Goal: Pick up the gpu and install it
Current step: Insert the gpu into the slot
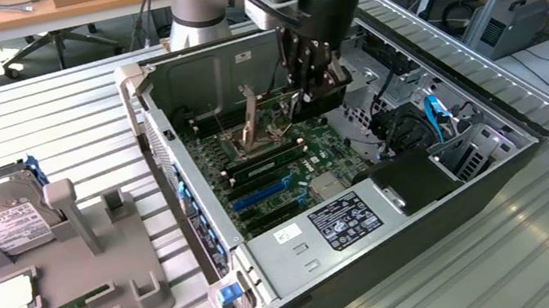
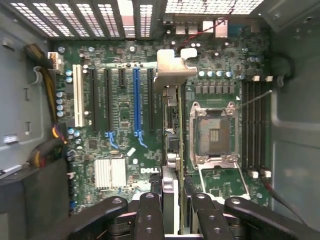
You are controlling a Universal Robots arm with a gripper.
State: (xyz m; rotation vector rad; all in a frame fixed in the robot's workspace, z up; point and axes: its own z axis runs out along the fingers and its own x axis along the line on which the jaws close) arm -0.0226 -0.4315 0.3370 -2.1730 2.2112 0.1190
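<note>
Gripper, exterior view: your black-fingered gripper (image 1: pixel 315 85) hangs inside the open grey metal computer case (image 1: pixel 303 261), clamped on the gpu (image 1: pixel 319 104), a dark flat card held on edge above the green motherboard (image 1: pixel 287 160).
Gripper, wrist view: your gripper (image 2: pixel 172 212) presses both faces of the gpu (image 2: pixel 173 125), seen edge-on, with its silver bracket toward the vented back wall. The card is near the long blue slot (image 2: pixel 136 105).
Seating: it looks not yet seated.
Handling: judge it light and stiff but fragile. Hold it by the shroud and board edges, never by components.
</note>
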